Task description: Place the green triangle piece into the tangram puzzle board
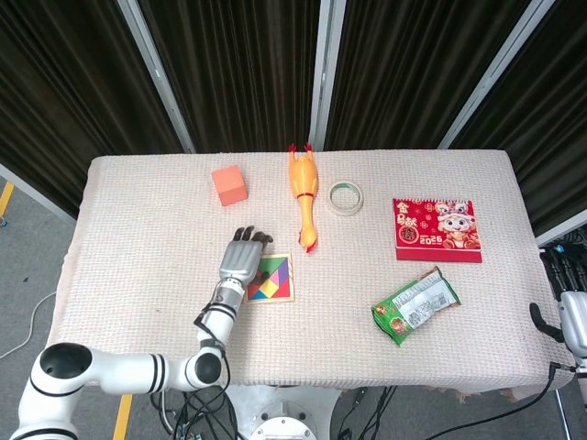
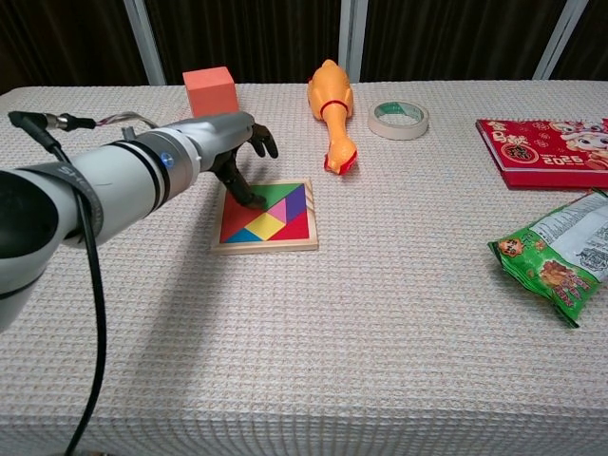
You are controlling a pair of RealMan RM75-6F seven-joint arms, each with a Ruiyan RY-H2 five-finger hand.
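The wooden tangram board [image 1: 272, 279] [image 2: 265, 217] lies left of the table's middle, filled with coloured pieces. The green triangle [image 2: 278, 194] sits flat in the board's far part, beside a purple piece. My left hand [image 1: 242, 258] [image 2: 237, 144] hovers over the board's left edge with fingers spread. One dark fingertip [image 2: 251, 196] reaches down to the board next to the green triangle, and nothing is held. My right hand [image 1: 572, 316] shows only partly at the far right edge, off the table, and its fingers are unclear.
An orange cube [image 1: 228, 184] [image 2: 210, 89] stands at the back left. A rubber chicken [image 1: 304, 196] [image 2: 332, 112] lies just behind the board. A tape roll [image 1: 346, 197] [image 2: 399, 119], a red box [image 1: 437, 229] and a green snack bag [image 1: 415, 305] [image 2: 560, 253] lie to the right.
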